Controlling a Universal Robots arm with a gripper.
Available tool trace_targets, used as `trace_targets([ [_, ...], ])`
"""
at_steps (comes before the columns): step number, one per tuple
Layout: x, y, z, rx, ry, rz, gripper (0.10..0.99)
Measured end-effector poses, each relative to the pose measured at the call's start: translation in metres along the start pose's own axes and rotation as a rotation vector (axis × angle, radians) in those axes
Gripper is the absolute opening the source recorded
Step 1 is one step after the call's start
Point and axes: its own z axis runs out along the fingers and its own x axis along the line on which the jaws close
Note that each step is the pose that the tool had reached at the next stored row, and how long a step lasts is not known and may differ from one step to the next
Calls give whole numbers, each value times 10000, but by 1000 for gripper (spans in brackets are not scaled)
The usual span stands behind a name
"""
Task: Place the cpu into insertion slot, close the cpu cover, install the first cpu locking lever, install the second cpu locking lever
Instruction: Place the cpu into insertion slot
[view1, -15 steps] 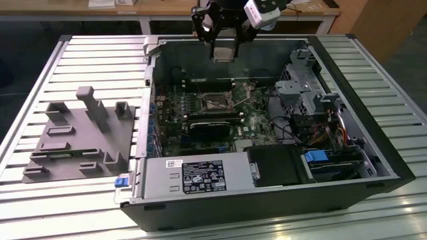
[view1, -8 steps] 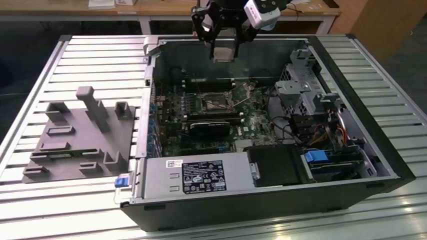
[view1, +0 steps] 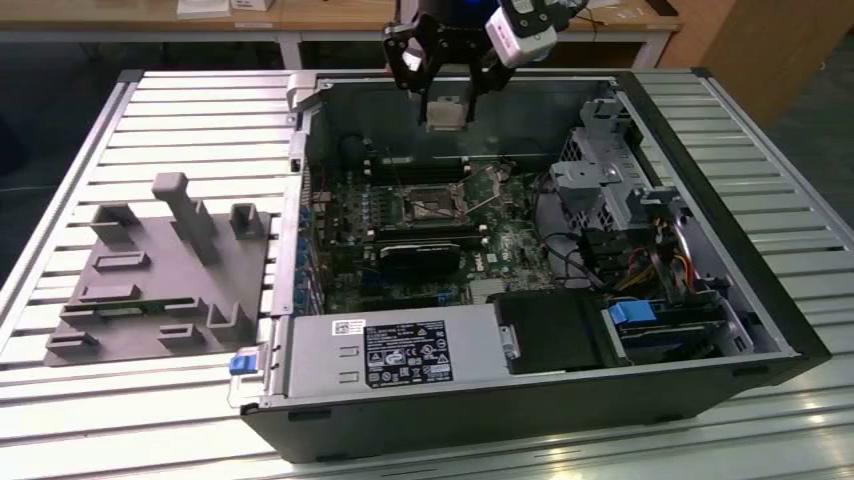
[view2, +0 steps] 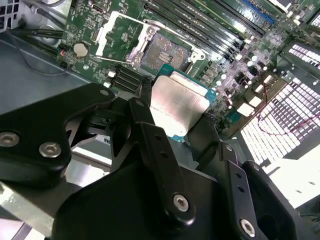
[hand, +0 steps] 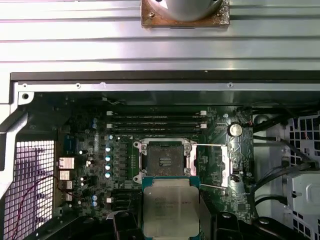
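Second wrist view: the cpu (view2: 182, 97) is clamped in the claw (view2: 176, 109), apart from the bare insertion slot (view2: 165, 52). Nothing is seated yet; closing and locking are left.

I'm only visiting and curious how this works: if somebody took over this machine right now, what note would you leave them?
End effector: shut on the cpu, holding it in the air over the open computer case.
Insertion slot: empty, on the motherboard below the cpu.
Cpu cover: swung open beside the slot.
Done: the cpu is gripped and up over the case.
Left: the cpu is not yet seated, the cover is not yet closed, and neither locking step is done.
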Motion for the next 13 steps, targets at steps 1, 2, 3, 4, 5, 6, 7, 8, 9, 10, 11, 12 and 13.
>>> trace_targets([
  [1,3,-1,16,16,-8,2,541],
  [2,6,-3,33,32,-17,6,541],
  [3,8,-4,49,44,-25,9,541],
  [4,12,-6,67,53,-34,18,541],
  [5,15,-8,85,63,-43,31,541],
  [6,17,-9,103,73,-51,53,541],
  [7,18,-11,120,83,-59,89,541],
  [8,18,-12,133,84,-64,148,541],
  [9,18,-13,145,84,-74,257,541],
  [10,18,-14,155,82,-85,397,541],
  [11,18,-15,165,79,-98,548,541],
  [12,18,-15,174,76,-110,703,541],
  [13,17,-16,182,75,-123,870,541],
])
